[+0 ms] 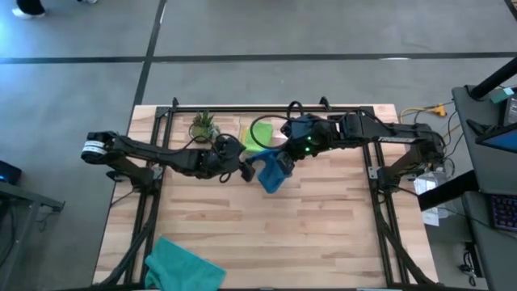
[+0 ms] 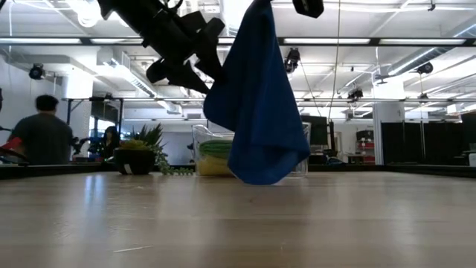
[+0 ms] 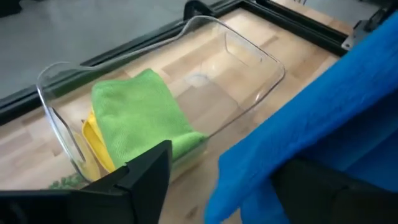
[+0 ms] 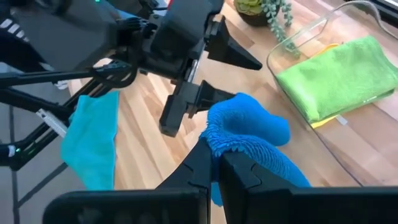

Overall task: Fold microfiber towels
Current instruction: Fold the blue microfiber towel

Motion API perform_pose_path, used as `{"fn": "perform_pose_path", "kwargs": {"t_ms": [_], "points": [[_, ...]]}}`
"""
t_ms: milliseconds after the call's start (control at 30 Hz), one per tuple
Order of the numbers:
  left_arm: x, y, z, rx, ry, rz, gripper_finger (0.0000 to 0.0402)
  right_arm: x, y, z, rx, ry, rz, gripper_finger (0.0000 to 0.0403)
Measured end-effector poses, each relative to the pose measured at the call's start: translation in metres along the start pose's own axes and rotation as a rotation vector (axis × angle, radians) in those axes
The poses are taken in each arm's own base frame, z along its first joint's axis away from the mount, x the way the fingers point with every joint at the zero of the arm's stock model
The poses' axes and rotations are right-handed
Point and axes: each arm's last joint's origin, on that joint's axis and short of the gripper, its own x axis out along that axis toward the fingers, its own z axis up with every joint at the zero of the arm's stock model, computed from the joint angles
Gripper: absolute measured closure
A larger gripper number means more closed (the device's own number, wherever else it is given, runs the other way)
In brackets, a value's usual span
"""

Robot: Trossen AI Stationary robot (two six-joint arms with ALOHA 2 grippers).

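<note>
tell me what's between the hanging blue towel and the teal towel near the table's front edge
Nothing: in the high view, only bare wooden table lies between the blue towel and the teal towel.

no readable text, labels, brands, numbers or signs anywhere

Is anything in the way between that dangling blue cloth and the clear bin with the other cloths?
Nothing visible. The blue towel hangs from the right gripper just in front of the bin; the open left gripper sits beside the towel, not between.
</note>
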Motion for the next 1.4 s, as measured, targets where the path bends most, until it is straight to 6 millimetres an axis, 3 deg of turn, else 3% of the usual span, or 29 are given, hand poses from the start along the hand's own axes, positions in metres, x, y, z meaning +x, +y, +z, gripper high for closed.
{"fn": "perform_pose_path", "kwargs": {"t_ms": [100, 400, 633, 1000, 1400], "points": [[0.000, 0.000, -0.002, 0.008, 0.018, -0.009, 0.0204, -0.001, 0.000, 0.000, -0.006, 0.007, 0.011, 0.0394], [0.003, -0.001, -0.007, 0.102, 0.087, -0.081, 0.0391, -0.001, 0.000, -0.002, -0.018, 0.042, 0.026, 0.0394], [-0.011, 0.006, -0.005, 0.128, 0.155, -0.120, 0.0400, -0.010, -0.003, -0.006, -0.103, 0.083, 0.021, 0.0394], [-0.065, 0.017, 0.031, 0.116, 0.089, -0.412, 0.0401, -0.015, -0.005, -0.010, -0.255, 0.123, 0.041, 0.0389], [-0.077, 0.011, 0.042, 0.030, 0.178, -0.617, 0.0401, -0.014, 0.002, -0.007, -0.431, 0.064, 0.095, 0.0287]]}}
